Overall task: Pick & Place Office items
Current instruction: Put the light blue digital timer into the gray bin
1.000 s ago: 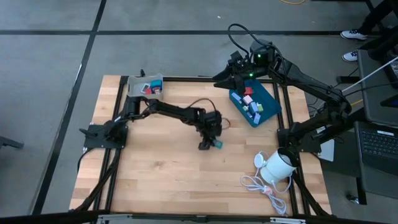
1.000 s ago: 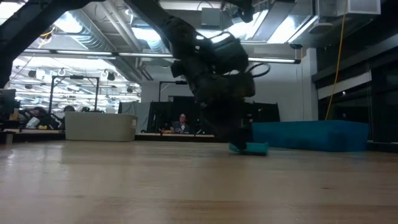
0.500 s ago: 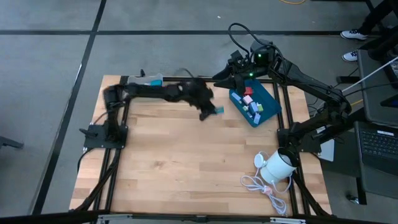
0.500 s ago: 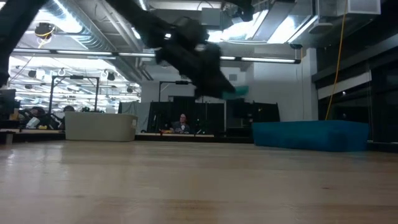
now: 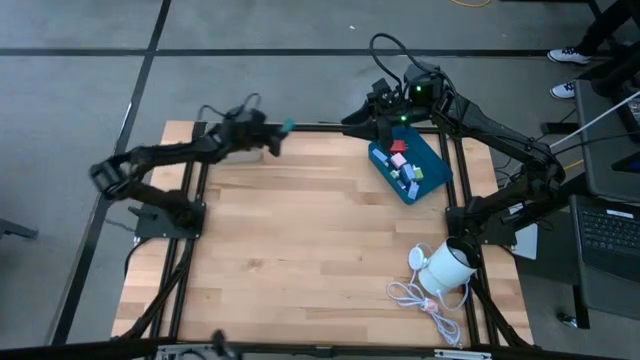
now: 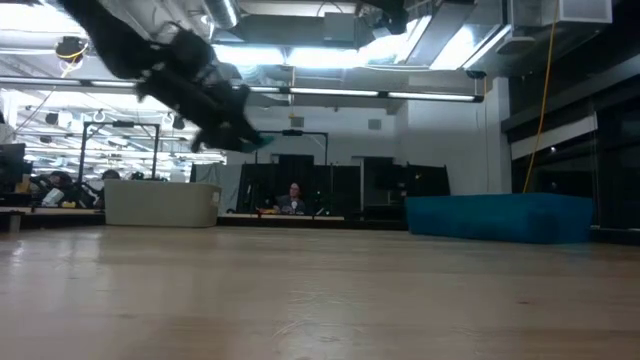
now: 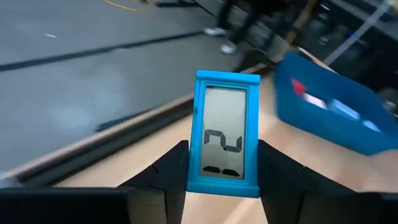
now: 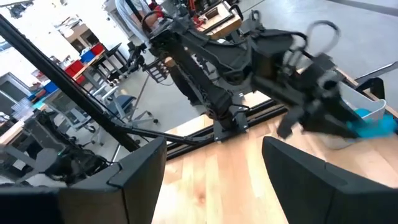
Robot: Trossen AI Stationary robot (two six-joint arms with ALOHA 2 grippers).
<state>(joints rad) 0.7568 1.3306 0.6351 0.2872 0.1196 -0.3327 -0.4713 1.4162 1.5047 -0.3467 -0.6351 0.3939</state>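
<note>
My left gripper (image 5: 272, 134) is shut on a small light blue item with a grey display (image 7: 226, 132). It hangs above the table's far edge, left of the middle. In the low view the gripper (image 6: 236, 133) is high up, and the item (image 6: 258, 142) sticks out past its fingers. My right gripper (image 5: 362, 120) stands open in the air at the far edge, beside the blue tray (image 5: 432, 180). It has nothing between its fingers (image 8: 143, 171). My left gripper pinches the item's two long sides near its lower end (image 7: 199, 177) between the two fingers. The fingers lie along the item, nearly level, and point toward the table's right. The item is lifted clear of the table and reaches out beyond the fingertips, its display facing the wrist camera.
The blue tray at the far right holds several small coloured pieces (image 5: 402, 160). A white round object with a coiled white cable (image 5: 447, 265) sits near the right front. A pale tray (image 8: 373, 107) shows behind the left gripper. The bare wood (image 5: 300, 250) fills the middle.
My left gripper has lifted the blue item off the middle of the table. It has swung up and toward the far left edge, rolling and tipping from pointing down to nearly level. It has stayed shut on the item throughout.
</note>
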